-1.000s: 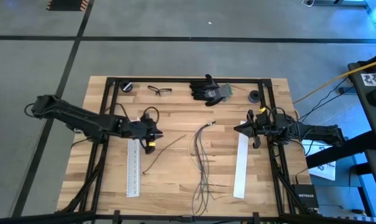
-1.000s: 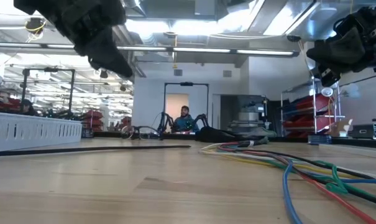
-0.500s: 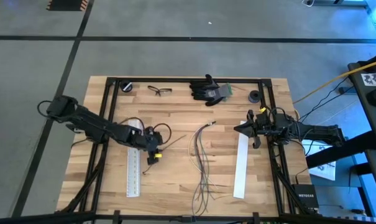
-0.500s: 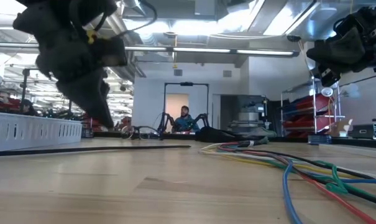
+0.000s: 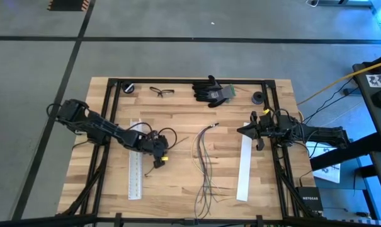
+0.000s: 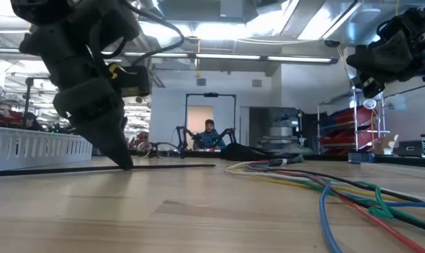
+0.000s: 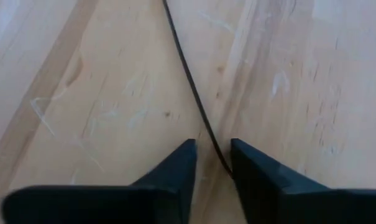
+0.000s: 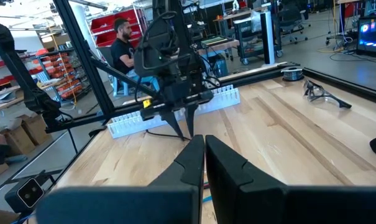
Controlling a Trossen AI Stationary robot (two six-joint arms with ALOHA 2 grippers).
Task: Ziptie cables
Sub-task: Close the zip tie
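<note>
The cables (image 5: 203, 157) lie mid-table, joined at their far end and splaying toward the near edge; they show coloured in the low view (image 6: 317, 184). A separate thin black strand (image 5: 171, 148) lies slantwise to their left. My left gripper (image 5: 158, 162) points steeply down over that strand's near part, open by a narrow gap, a finger on each side of the strand (image 7: 194, 93). My right gripper (image 5: 245, 130) waits shut above the table's right side, beside a white strip. My left gripper (image 7: 212, 167) comes from above, pointing down, and its fingertips (image 6: 124, 163) reach the table top. The black strand (image 7: 220, 155) runs into the gap close to one finger. Whether a finger touches the strand I cannot tell.
Two long white strips lie flat, one left (image 5: 135, 169) and one right (image 5: 244, 169) of the cables. Along the far edge sit glasses (image 5: 162, 92), a black glove (image 5: 209, 90) and two round black parts (image 5: 128, 87) (image 5: 257, 97). A person sits far behind the table (image 6: 208, 132).
My left gripper has moved toward the table's right and near edges and come down from well above the table until its fingertips stand at the wood over the black strand, tipping to point steeply down. The cables have stayed where they were.
</note>
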